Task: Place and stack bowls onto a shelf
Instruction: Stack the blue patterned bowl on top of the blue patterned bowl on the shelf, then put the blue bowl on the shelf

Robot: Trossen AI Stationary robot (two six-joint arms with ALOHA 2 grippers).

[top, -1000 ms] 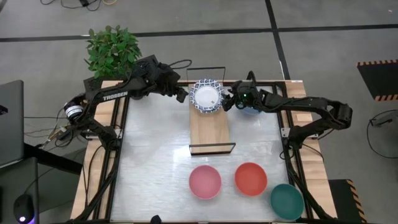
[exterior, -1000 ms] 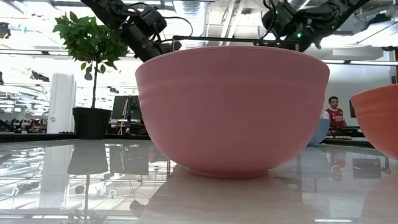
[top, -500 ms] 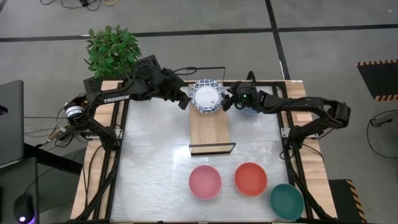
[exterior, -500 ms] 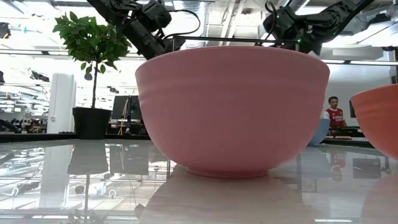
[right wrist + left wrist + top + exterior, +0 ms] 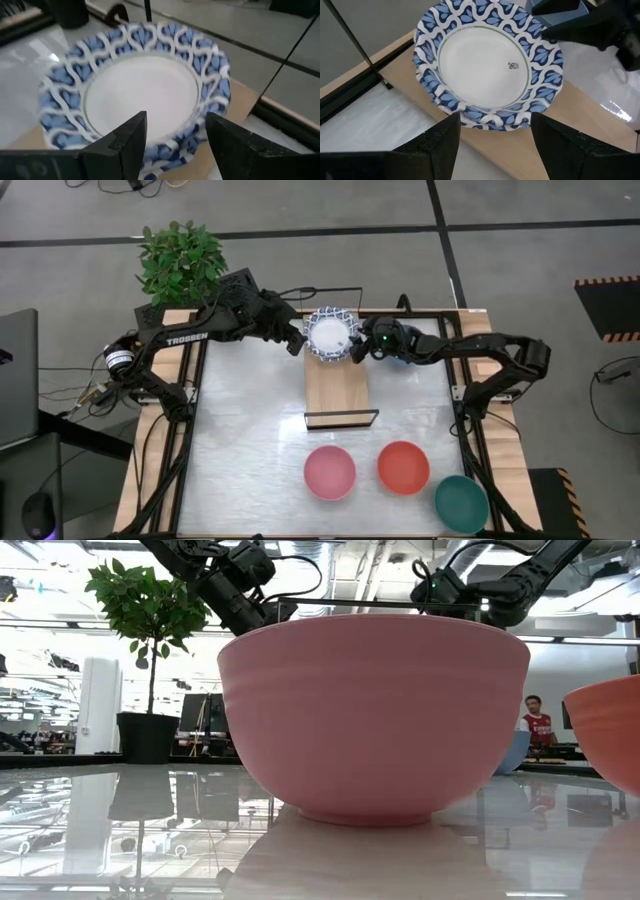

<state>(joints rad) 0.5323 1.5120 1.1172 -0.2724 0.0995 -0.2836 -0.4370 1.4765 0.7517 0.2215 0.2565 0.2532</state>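
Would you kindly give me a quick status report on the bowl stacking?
Left gripper and right gripper open, flanking the patterned bowl stack on the shelf. Pink bowl, red bowl, green bowl not yet shelved. Nothing blocking.

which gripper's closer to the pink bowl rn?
Right, narrowly. Both grippers are far from the pink bowl, at the patterned bowl stack on the shelf: left gripper on the stack's left, right gripper on its right, slightly nearer.

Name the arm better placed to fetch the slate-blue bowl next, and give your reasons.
Right. The right gripper sits beside the slate-blue bowl, while the left gripper is across the stacked patterned bowls on the shelf.
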